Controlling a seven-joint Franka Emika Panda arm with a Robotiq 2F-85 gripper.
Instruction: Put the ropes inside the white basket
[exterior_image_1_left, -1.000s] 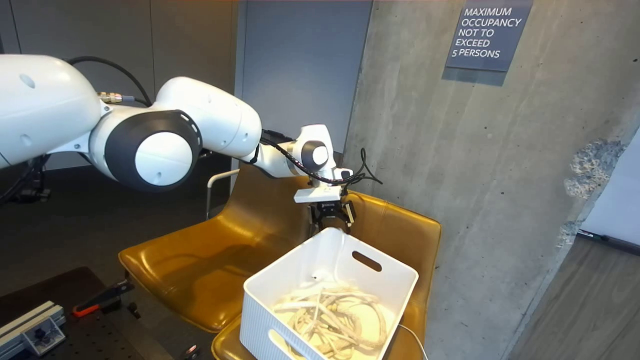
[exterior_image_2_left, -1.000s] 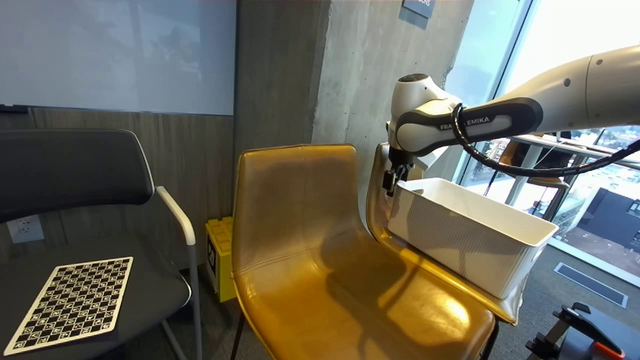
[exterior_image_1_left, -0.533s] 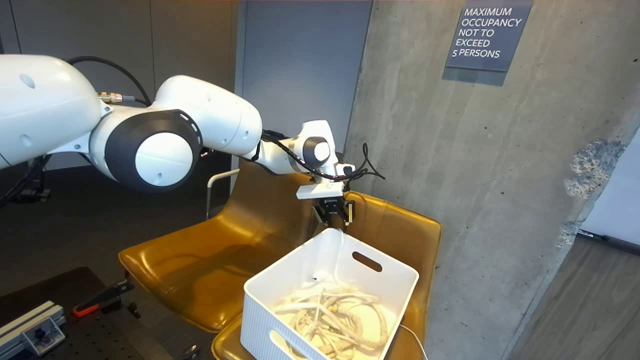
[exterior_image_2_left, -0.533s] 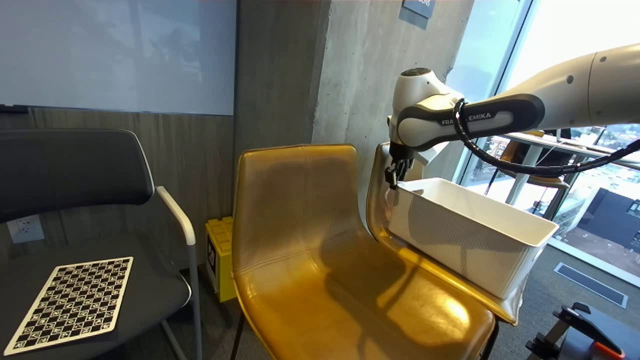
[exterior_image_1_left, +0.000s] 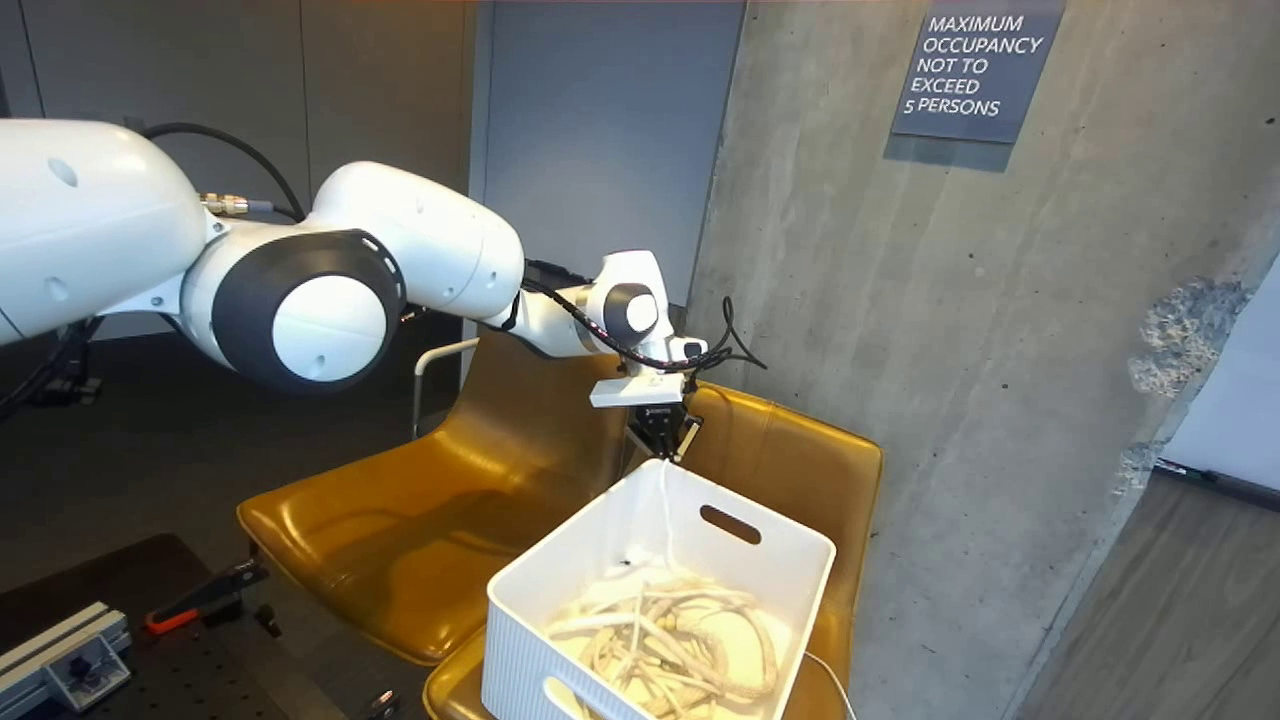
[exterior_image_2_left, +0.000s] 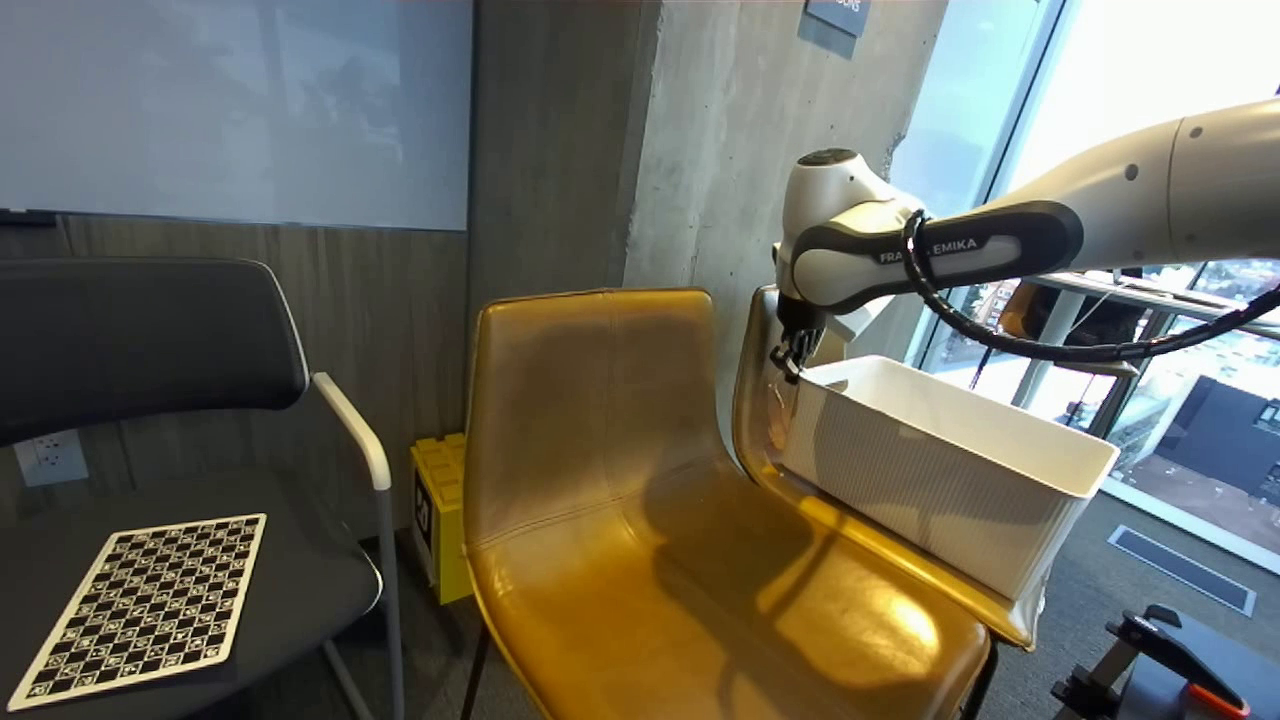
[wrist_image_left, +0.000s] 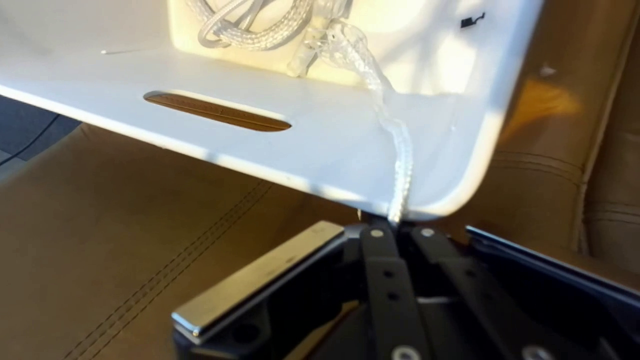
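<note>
Now your gripper (wrist_image_left: 398, 229) has its jaws drawn together, pinching one strand (wrist_image_left: 404, 167) of the ropes (exterior_image_1_left: 672, 645); a second ago the jaws stood wide apart. Half a second ago you had it a little higher; it has since come down to the rim of the basket (exterior_image_1_left: 530, 640), at the 12 o'clock corner in an exterior view. From the grip the strand drops down the inner wall to the remaining ropes, heaped on the basket floor at 6 o'clock from the gripper, unchanged. Basket: shifted very slightly.
</note>
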